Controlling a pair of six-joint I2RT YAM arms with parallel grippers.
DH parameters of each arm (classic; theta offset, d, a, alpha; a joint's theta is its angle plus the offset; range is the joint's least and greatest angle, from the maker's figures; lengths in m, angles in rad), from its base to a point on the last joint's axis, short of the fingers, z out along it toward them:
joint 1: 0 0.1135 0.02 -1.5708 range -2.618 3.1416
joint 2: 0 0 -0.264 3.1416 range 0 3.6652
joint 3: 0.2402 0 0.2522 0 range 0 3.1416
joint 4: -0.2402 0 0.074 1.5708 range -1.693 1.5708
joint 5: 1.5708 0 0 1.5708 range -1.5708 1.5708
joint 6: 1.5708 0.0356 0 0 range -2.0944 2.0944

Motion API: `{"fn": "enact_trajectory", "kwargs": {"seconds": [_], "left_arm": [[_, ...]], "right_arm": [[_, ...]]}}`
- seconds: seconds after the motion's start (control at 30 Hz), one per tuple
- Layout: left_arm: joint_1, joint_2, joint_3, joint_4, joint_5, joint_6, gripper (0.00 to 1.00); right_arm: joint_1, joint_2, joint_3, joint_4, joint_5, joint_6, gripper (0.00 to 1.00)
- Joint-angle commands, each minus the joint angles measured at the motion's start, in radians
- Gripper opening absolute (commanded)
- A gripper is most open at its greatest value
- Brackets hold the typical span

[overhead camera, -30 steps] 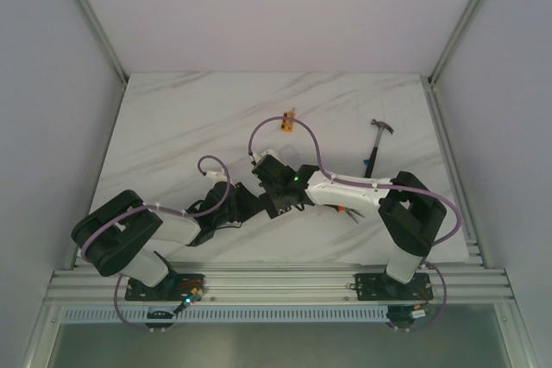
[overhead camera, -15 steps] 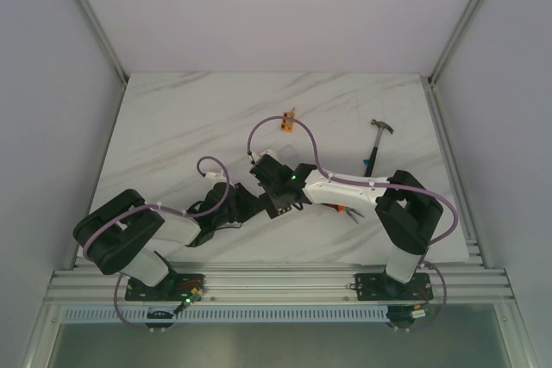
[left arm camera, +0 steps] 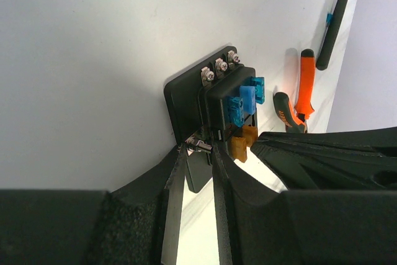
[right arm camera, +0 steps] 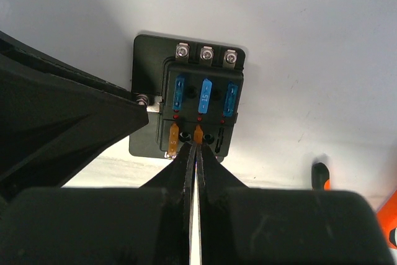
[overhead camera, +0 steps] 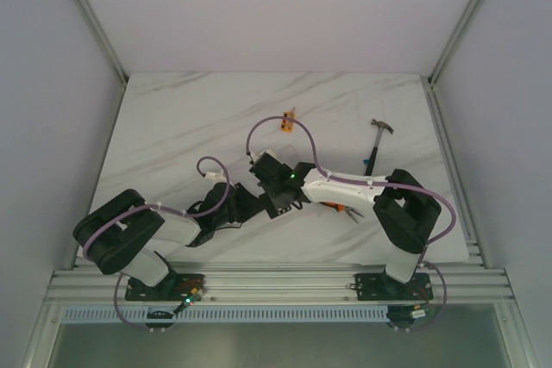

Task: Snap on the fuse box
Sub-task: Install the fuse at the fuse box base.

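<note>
One black squarish plastic fuse box (right arm camera: 201, 107), base pinched by left gripper (left arm camera: 200, 161); right gripper (right arm camera: 194, 146), pressed shut, touches orange fuse (right arm camera: 198, 133); last slot (right arm camera: 221, 138) apparently unfilled.

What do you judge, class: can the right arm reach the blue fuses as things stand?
Probably yes. The shut right claw sits at the middle orange fuse, one row from the blue fuses. Nothing covers them; the left claw grips the fuse box at its side.
</note>
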State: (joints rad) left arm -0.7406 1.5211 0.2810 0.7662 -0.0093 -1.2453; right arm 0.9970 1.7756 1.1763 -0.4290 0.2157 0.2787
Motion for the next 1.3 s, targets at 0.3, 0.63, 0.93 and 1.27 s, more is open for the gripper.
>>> {"fn": "enact_trajectory", "kwargs": {"seconds": [0.3,0.63,0.93,1.27], "left_arm": [[-0.004,-0.007,-0.012,-0.054,-0.015,-0.001,0.32],[-0.004,-0.007,-0.017,-0.059,-0.019,-0.002,0.32],[-0.003,0.014,-0.008,-0.055,-0.016,0.0,0.32],[-0.004,0.001,-0.013,-0.062,-0.025,0.004,0.32]], "right_arm": [[-0.043,0.109,-0.084,-0.047,-0.042,0.008,0.0],[-0.034,0.239,-0.051,-0.067,-0.089,-0.007,0.0],[-0.033,0.366,-0.011,-0.069,-0.114,-0.022,0.0],[-0.008,0.255,-0.062,-0.086,-0.113,-0.017,0.0]]}}
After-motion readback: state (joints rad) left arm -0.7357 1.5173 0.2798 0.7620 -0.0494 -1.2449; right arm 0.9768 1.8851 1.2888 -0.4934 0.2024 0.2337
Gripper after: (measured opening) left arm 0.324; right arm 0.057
